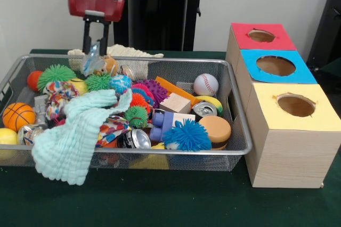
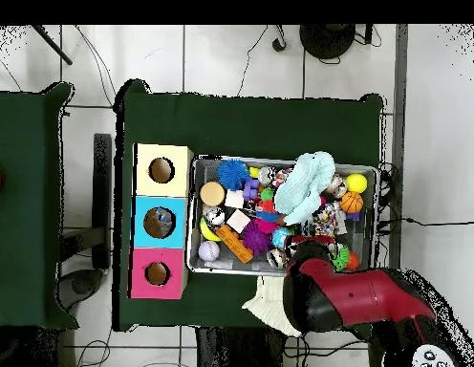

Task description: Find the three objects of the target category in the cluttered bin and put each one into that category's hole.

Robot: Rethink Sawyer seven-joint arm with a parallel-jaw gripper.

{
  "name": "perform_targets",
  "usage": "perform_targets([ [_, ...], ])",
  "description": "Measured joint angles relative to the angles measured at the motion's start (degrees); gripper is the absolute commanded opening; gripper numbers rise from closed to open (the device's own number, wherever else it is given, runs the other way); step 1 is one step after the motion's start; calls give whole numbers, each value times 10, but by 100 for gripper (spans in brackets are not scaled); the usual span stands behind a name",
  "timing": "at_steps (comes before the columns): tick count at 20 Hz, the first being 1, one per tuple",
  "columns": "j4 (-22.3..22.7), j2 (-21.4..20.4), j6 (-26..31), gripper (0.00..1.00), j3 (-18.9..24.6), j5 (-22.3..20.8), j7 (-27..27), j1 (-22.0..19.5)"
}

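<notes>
Gripper w/ jaws narrow, pinching a clear crinkly item just above the bin's far edge: retrieval step; next move, judged, carries it to a box hole.

I saw the wire bin crammed with toys, a mint cloth draped over its near rim; beside it stood three upright boxes with red, blue and yellow holes.

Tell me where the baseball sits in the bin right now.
In the front view the baseball lies at the bin's far right corner, behind the soda can and nearest the red-topped box.
</notes>
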Motion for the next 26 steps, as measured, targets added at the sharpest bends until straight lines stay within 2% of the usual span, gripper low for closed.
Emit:
perform_targets([
  [11,12,-11,11,0,-26,86,0,92],
  [16,12,-11,11,0,-50,149,0,160],
  [23,12,-12,11,0,-76,215,0,223],
  [24,13,-12,12,0,-83,235,0,237],
  [26,13,-12,14,0,-87,247,0,245],
])
